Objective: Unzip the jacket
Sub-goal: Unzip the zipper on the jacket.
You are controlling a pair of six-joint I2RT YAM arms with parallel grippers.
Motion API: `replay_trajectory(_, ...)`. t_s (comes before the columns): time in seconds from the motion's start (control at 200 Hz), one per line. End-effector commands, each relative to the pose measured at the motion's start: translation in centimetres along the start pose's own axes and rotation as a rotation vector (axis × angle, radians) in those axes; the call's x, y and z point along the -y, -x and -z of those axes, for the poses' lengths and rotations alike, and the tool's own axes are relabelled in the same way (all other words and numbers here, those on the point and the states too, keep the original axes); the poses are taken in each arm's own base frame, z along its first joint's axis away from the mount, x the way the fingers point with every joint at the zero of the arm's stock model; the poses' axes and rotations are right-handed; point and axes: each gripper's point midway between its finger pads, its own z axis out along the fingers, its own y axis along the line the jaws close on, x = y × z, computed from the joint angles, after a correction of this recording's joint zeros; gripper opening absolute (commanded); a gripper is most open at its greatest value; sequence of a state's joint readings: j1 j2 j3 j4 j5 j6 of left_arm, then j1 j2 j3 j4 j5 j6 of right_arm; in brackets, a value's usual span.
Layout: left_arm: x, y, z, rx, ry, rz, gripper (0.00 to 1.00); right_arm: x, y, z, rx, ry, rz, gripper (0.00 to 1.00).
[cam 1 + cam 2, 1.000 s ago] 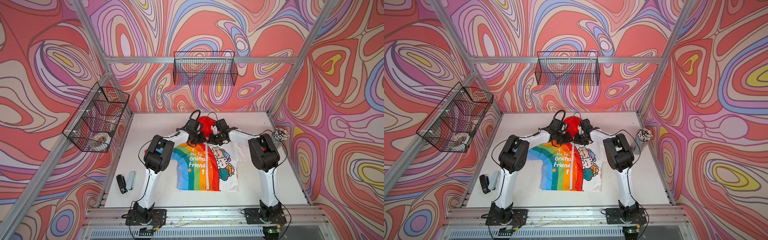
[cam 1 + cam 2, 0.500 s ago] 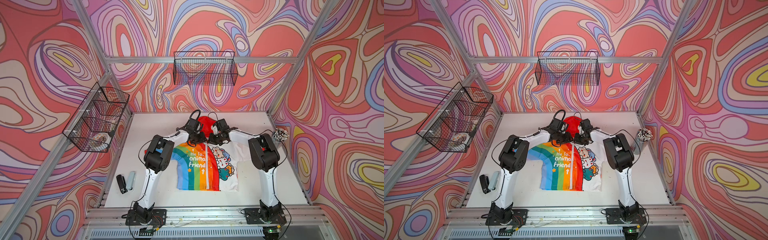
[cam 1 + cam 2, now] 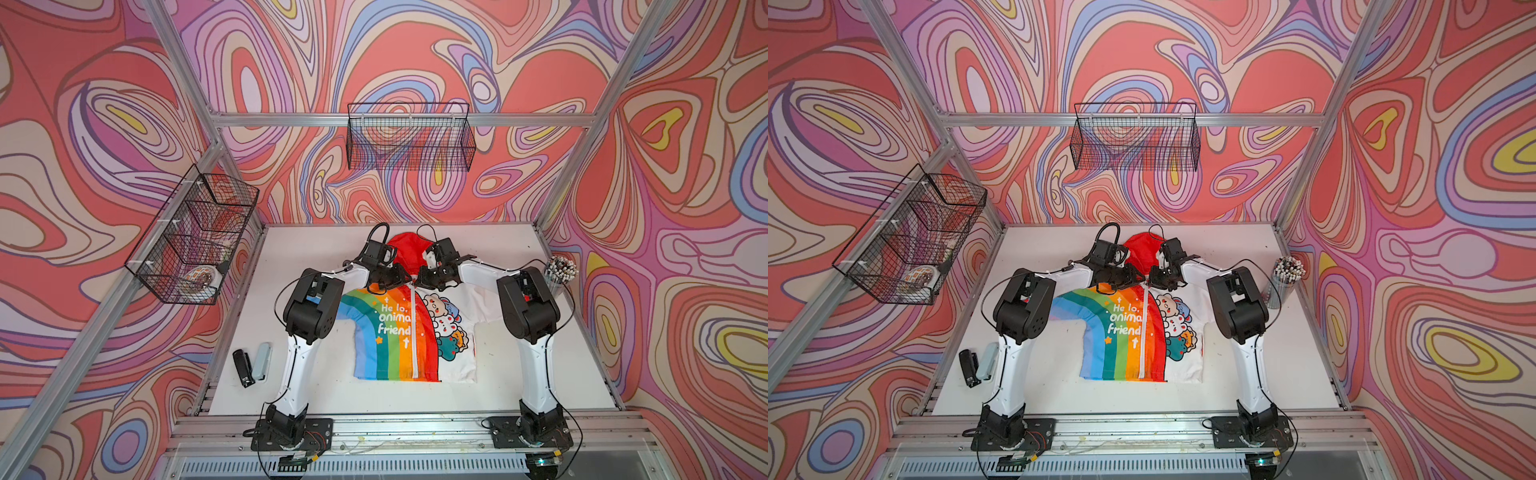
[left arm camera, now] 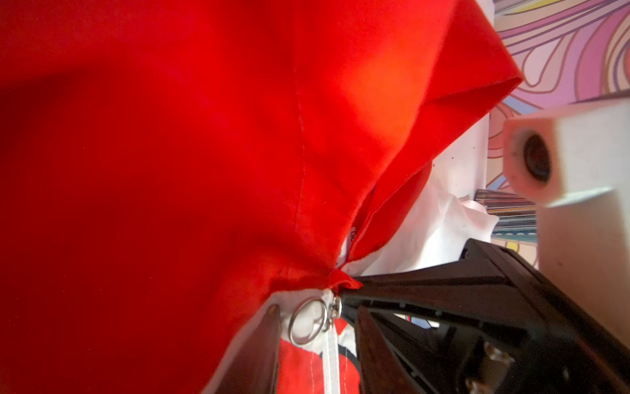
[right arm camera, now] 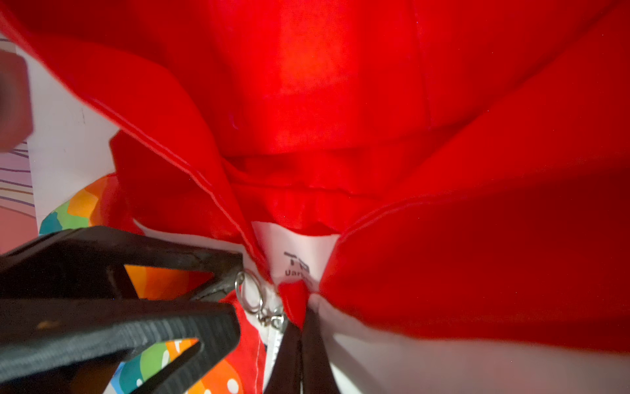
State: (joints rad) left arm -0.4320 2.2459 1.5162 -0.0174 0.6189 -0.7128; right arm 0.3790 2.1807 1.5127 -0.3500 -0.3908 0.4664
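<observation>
Two grippers of mine meet at the collar of the jacket, which lies flat and zipped on the white table. My right gripper is pinched tight on soft red collar cloth. My left gripper stands partly apart, the shiny round metal pull ring between its fingers.

White table holds jacket, pencil cup, black object, pale-blue object.
</observation>
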Motion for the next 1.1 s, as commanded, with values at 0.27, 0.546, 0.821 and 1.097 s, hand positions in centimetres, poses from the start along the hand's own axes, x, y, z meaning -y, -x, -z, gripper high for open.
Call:
replay_trajectory(0.27,2.2,-1.0,-1.0,-0.044,-0.156,0.025,0.28,2.4,-2.2,-1.6,-0.06,-0.052,-0.042,0.02)
replay_trajectory(0.546,0.1,-1.4,-0.9,-0.042,-0.051,0.03,0.28,2.4,-2.2,-1.7,-0.058,-0.056,-0.043,0.02)
replay_trajectory(0.821,-1.4,-1.3,-0.7,-0.03,0.044,0.025,0.35,2.5,-2.2,-1.7,-0.061,-0.058,-0.045,0.02)
replay_trajectory(1.097,-2.3,-1.8,-1.3,-0.051,0.059,0.035,0.34,1.1,-2.0,-1.8,-0.056,0.019,-0.044,0.02)
